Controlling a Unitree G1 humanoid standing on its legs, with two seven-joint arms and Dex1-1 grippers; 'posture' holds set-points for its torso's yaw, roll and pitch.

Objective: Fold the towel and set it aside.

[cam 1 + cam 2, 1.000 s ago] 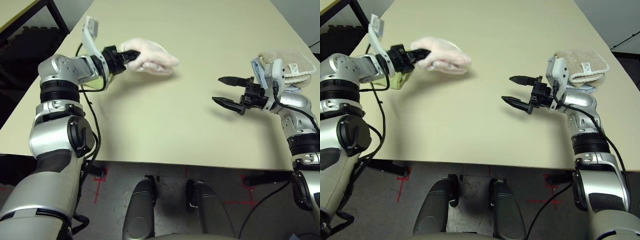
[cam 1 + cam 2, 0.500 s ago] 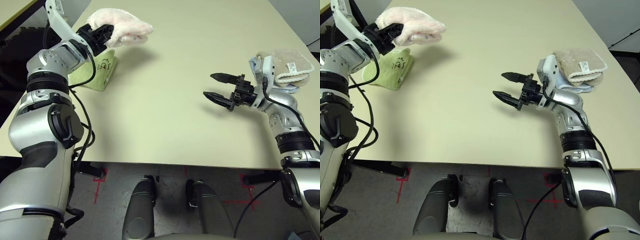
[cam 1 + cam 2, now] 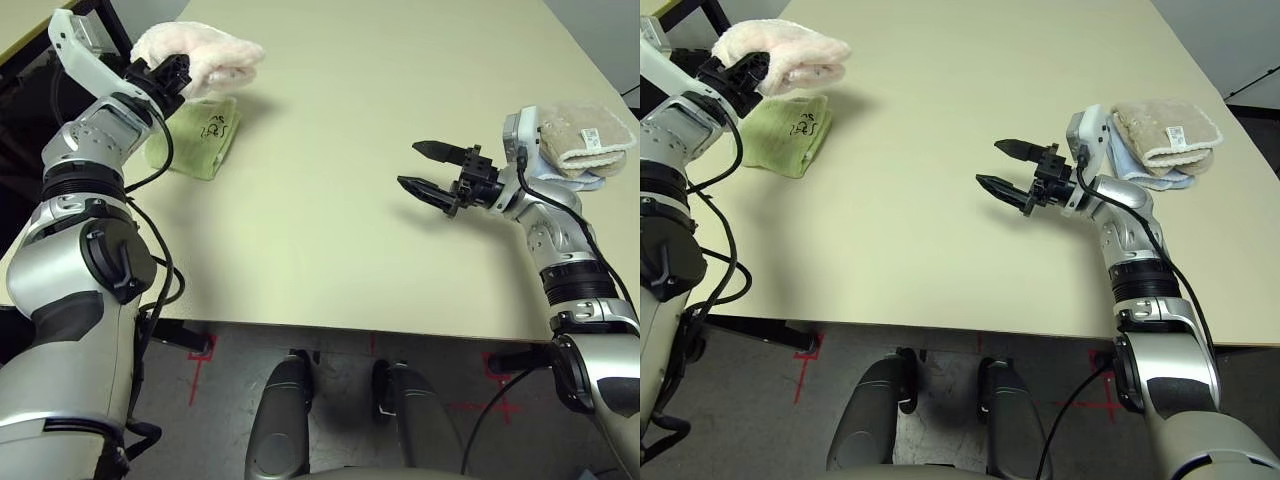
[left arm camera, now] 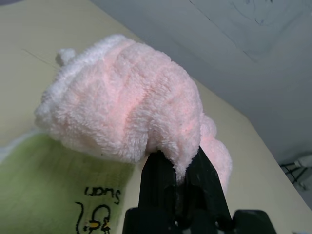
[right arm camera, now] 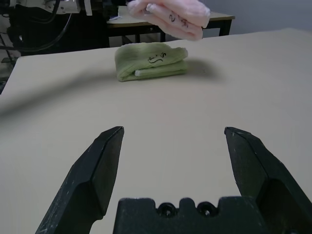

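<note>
My left gripper (image 3: 172, 78) is clenched on the towel (image 3: 205, 55), a folded pink bundle that I hold in the air above the lime-green folded towel (image 3: 195, 137) at the far left of the counter (image 3: 330, 190). My left wrist view brings the grip close: the two black fingers (image 4: 158, 183) pinch a fold of the fluffy pink cloth, and under it lies the green cloth with its black writing (image 4: 100, 207). The eye views give what that close view cannot, the gap between the pink towel and the green one below it.

My right gripper (image 3: 992, 166) is released, its jaws spread wide and grasping nothing, hanging over the bare middle right of the counter. Its wrist view looks low across the surface between the two fingers (image 5: 90, 175) and shows the pink towel from the side, clear of the green towel and hanging above it. Behind my right wrist lies a beige folded towel (image 3: 1165, 130) stacked on a light-blue one (image 3: 1150, 172), near the right edge.

The counter is pale, matte beige. Past its far left corner stands a second table with black legs (image 5: 222, 22). The floor beneath the near edge is grey with red tape marks (image 3: 200, 365).
</note>
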